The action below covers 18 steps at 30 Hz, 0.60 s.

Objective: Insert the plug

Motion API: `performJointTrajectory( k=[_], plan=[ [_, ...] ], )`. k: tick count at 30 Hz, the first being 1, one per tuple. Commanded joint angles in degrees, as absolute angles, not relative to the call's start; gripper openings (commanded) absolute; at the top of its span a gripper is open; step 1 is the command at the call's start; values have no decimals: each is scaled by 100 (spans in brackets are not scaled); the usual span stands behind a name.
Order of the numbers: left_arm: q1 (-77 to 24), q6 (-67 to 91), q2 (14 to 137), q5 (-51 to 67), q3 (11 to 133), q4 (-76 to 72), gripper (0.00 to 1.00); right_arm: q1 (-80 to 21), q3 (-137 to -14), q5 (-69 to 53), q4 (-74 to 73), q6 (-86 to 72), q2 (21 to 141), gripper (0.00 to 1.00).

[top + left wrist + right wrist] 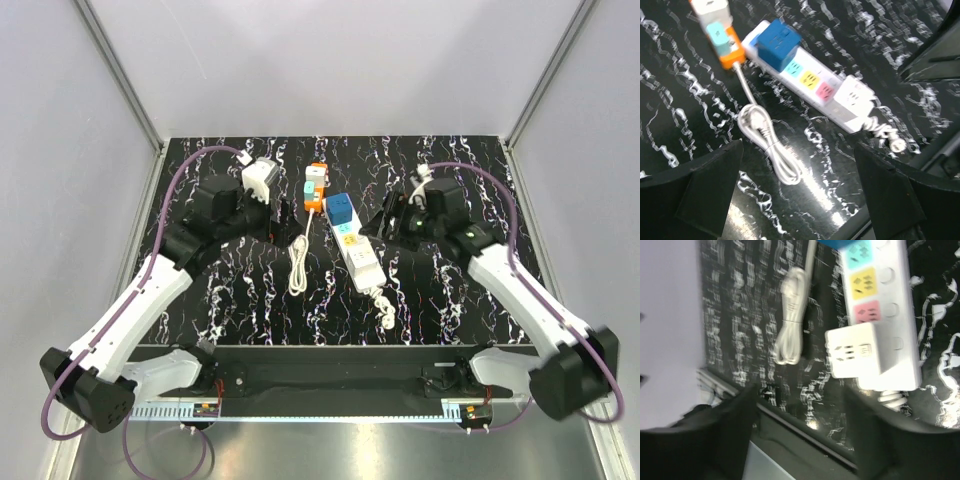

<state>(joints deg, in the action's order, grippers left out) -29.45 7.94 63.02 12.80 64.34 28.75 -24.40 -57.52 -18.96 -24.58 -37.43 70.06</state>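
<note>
The blue plug (341, 210) (779, 42) sits on the far end of the white power strip (358, 255) (812, 82) (900, 315), with no gripper touching it. My right gripper (388, 225) (800, 405) hovers just right of the strip. It is open and holds nothing, and a white cube adapter (855, 352) on the strip's near end lies just beyond its fingers. My left gripper (270, 212) (799, 155) stands open and empty to the left, over bare table near the coiled cable.
An orange-and-white plug (316, 185) (722, 35) lies left of the strip, its white cable coiled (298, 268) (767, 145) (790, 335). A white camera housing (262, 180) sits by the left wrist. The strip's own cord curls at its near end (383, 305).
</note>
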Motion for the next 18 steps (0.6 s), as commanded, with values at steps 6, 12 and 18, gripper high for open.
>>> performJointTrajectory(
  k=[6,12,18],
  plan=[
    [-2953,1054,5529,2074,6899,2479,99,-2461,-6625,-1346,-3629,-3393,5432,100],
    [-2953,1336,4950,2303,6812,1935,99,-2461,-7005,-1336,-3973,-3050,4923,100],
    [-2953,1380,4369,2005,6627,1565,99,-2461,-7014,-1064,-3885,-3076,4588,100]
  ],
)
